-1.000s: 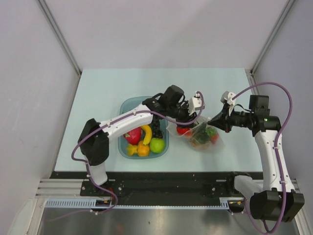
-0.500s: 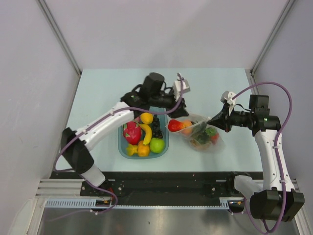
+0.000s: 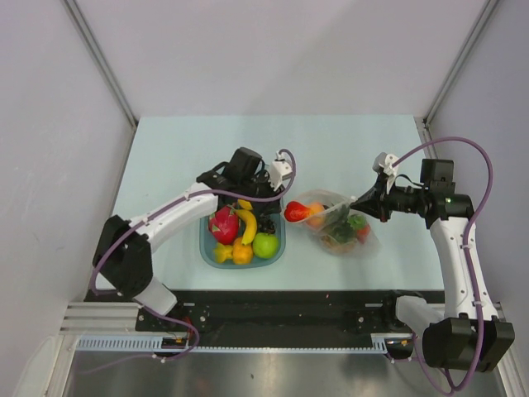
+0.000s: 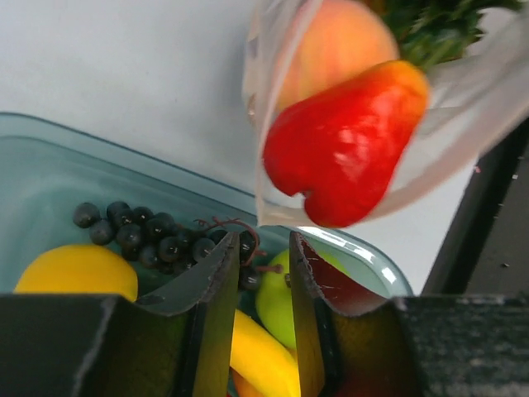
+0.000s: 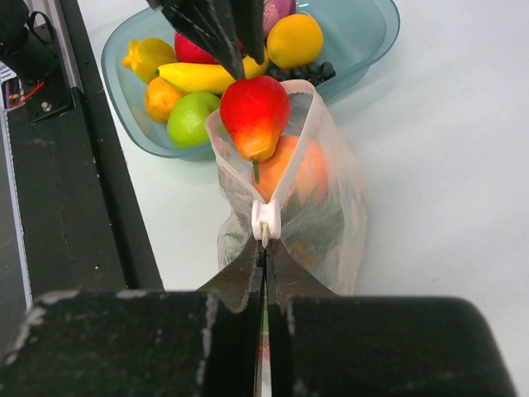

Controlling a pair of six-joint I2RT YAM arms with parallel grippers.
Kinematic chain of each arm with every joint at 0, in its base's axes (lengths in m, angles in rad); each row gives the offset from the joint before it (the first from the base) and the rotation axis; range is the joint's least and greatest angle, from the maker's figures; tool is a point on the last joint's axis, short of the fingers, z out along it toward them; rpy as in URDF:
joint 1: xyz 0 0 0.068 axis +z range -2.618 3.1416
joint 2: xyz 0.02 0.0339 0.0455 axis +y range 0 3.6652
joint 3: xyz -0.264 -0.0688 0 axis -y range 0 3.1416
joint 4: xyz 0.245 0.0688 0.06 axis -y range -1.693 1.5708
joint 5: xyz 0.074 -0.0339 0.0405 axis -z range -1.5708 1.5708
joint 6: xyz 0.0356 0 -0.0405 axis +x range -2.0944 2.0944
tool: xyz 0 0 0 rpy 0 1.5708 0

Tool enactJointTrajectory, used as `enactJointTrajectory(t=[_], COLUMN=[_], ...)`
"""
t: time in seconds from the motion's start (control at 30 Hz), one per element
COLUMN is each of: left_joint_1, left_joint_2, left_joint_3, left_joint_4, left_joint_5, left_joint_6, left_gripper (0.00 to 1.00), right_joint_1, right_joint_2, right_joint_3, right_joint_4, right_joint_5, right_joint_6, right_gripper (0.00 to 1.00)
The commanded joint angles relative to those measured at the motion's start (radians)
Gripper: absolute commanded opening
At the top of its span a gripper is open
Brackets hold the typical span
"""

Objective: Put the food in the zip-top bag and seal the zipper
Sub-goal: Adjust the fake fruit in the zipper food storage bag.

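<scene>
The pale blue table [image 3: 165, 165] sat between plain grey walls. My left gripper [image 4: 262, 252] hung low over the far right corner of the tray [image 5: 376, 37], its fingers a narrow gap apart with nothing between them. My right gripper [image 5: 264, 252], well off to the right of the tray, was pressed together on the zip-top bag [image 5: 331, 207], pinching its edge right beside the white slider [image 5: 263, 222] of the zipper [image 5: 227, 178] and holding the mouth up and open towards the tray.

I judged the step in hand to be pushing the red fruit deeper into the bag. To do it well I would keep the left fingers together, bring them against the outer end of the fruit and push it in through the mouth. The right pinch should stay put so the mouth does not sag.

The bag lay just beside the tray's right rim. A red pear-shaped fruit [image 5: 254, 116] perched in the mouth, partly outside, so it looked liable to roll out. I would nudge it deeper before the next delivery. Behind it sat a peach [image 5: 297, 174], and green leafy pieces [image 3: 355, 222] lay deeper.

The tray held a banana [image 5: 198, 77], a green apple [image 5: 194, 118], a lemon [image 5: 295, 40], an orange piece [image 5: 159, 98], a yellow star fruit [image 5: 149, 56], dark grapes [image 4: 140, 236] and a red dragon fruit [image 3: 223, 225]
</scene>
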Motion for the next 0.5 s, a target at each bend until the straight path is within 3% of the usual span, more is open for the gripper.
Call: enactJointTrajectory(t=[0.0,0.47], left_joint_1=[-0.009,-0.132], left_joint_2=[0.063,0.065], left_joint_3=[0.033,0.121], left_joint_4=[0.056,0.093], left_joint_5=[-0.056,0.019], left_joint_6=[-0.038,-0.045], left_gripper=[0.34,0.31], right_joint_1=[0.005,0.008], right_joint_2=[0.004,0.006], right_joint_3=[0.036,0.040], right_joint_4=[0.017,-0.021], right_joint_5=[-0.038,-0.032], right_joint_6=[-0.017,-0.055], right_gripper=[0.00,0.00])
